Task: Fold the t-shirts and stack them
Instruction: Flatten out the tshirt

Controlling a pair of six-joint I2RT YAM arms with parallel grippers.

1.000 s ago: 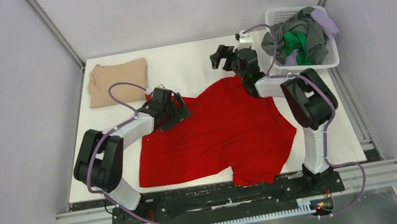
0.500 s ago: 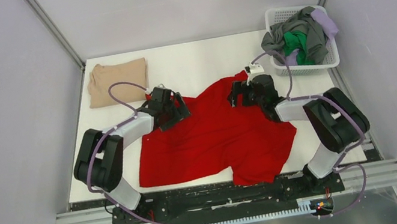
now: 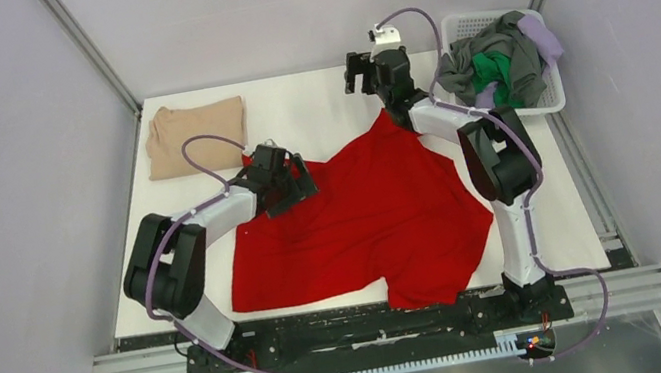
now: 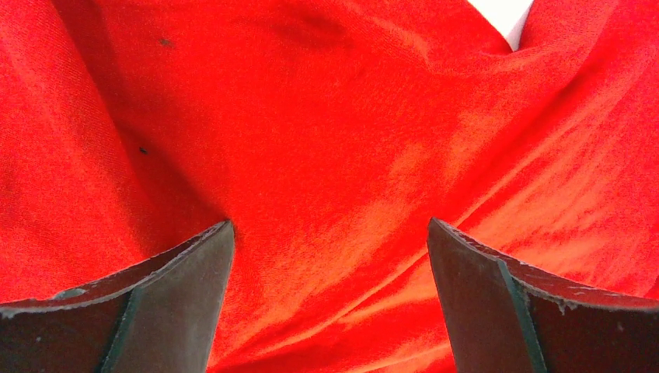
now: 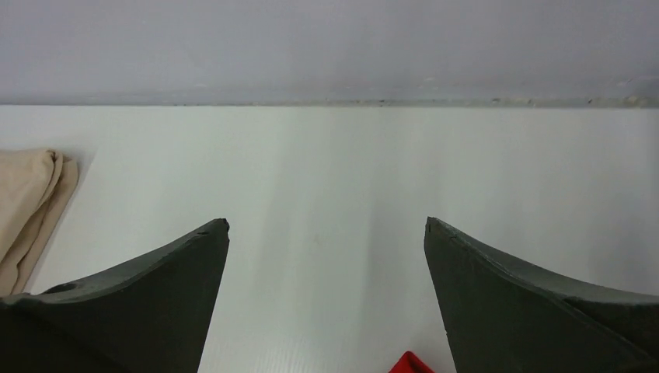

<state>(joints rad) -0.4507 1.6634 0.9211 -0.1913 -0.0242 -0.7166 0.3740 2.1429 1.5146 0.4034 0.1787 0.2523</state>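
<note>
Currently: red t-shirt (image 3: 362, 217) spread crumpled mid-table (image 3: 312, 98), near hem hanging over the front edge; both claws gaping, holding nothing.
Left gripper (image 3: 283, 180) low over the shirt's far-left edge, cloth between its fingers unpinched. Right gripper (image 3: 367, 74) above bare table beyond the shirt's far tip, beside the white mesh basket (image 3: 547, 97). Basket heaped with grey shirt (image 3: 495, 42), green shirt (image 3: 492, 68), lavender shirt (image 3: 539, 35). Beige t-shirt (image 3: 194, 136) folded, far-left corner.
</note>
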